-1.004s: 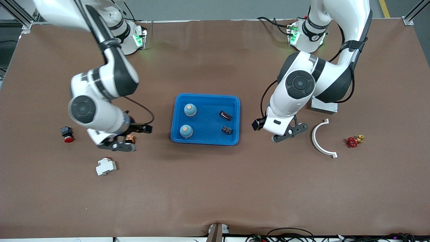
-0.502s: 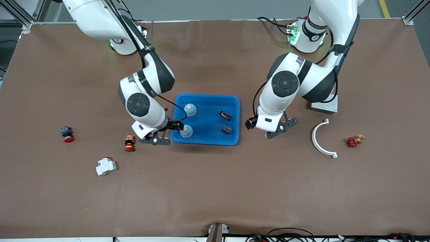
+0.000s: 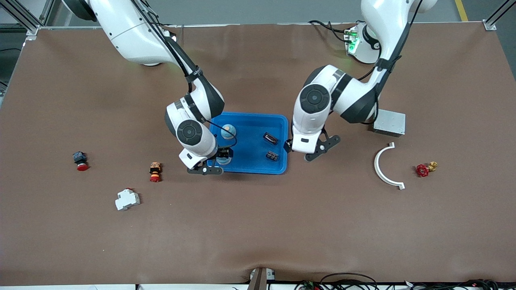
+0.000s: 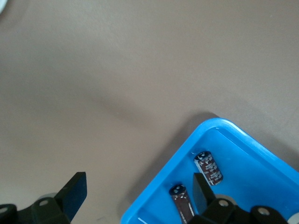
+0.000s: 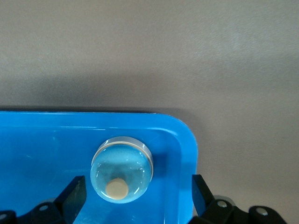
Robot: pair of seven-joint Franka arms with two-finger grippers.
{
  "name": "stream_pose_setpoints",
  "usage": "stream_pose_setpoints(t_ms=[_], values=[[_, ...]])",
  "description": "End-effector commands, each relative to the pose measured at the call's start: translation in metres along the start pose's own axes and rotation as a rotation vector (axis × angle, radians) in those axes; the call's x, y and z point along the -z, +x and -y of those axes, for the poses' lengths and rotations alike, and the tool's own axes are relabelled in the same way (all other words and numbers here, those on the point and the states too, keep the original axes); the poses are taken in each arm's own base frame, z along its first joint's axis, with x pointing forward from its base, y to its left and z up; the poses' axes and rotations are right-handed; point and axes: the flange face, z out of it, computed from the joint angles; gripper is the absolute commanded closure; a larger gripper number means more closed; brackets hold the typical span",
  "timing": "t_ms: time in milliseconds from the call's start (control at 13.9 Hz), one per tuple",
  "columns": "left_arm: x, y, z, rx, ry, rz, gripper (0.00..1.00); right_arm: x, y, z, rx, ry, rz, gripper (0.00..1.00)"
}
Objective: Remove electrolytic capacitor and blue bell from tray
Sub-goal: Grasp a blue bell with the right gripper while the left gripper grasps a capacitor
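Note:
A blue tray (image 3: 246, 119) holds two blue dome bells and two dark capacitors. One bell (image 3: 228, 131) stands farther from the front camera. The other bell (image 3: 222, 161) stands in the nearer corner at the right arm's end, partly hidden. My right gripper (image 3: 225, 154) is open over that bell (image 5: 122, 168), with its fingers either side (image 5: 137, 192). My left gripper (image 3: 288, 145) is open over the tray's edge at the left arm's end. In the left wrist view one finger (image 4: 202, 189) is over the tray (image 4: 219, 125) beside the capacitors (image 4: 209, 167) (image 4: 182, 204), and the gripper (image 4: 138, 191) is empty.
A red push button (image 3: 80, 160), an orange-red button (image 3: 155, 171) and a white breaker (image 3: 127, 199) lie toward the right arm's end. A grey box (image 3: 389, 123), a white curved piece (image 3: 401, 185) and a red valve (image 3: 423, 169) lie toward the left arm's end.
My right gripper has swung from over the orange-red button to the tray's near corner, over a bell. My left gripper has moved from over the table to the tray's edge. Both stay open.

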Motion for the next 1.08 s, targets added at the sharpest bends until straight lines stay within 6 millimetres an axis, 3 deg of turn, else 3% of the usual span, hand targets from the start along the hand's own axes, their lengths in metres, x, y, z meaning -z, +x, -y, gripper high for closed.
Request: stream_pose_setpoints(t_ms=[0,430,502,789,932,1004], values=[[-0.028,-0.02,-0.018,0.101,-0.034,-0.026,0.0,-0.003,0.002,0.007,-0.008,0.012,-0.013,0.0],[-0.092,-0.064,-0.04,0.282,-0.084,-0.005,0.0,-0.02,-0.001,0.015,0.005,0.014,-0.017,0.0],[-0.099,-0.072,-0.043,0.309,-0.09,0.0,0.13,-0.024,-0.002,0.016,0.005,0.015,-0.018,0.0],[-0.129,-0.105,-0.038,0.306,-0.052,0.008,0.15,-0.04,-0.004,0.018,0.014,0.006,-0.009,0.0],[-0.133,-0.111,-0.036,0.298,-0.045,0.008,0.25,-0.041,-0.004,0.018,0.014,0.005,-0.008,0.43],[-0.134,-0.111,-0.032,0.298,-0.037,0.008,0.52,-0.041,-0.005,0.018,0.016,0.005,-0.007,0.62]])
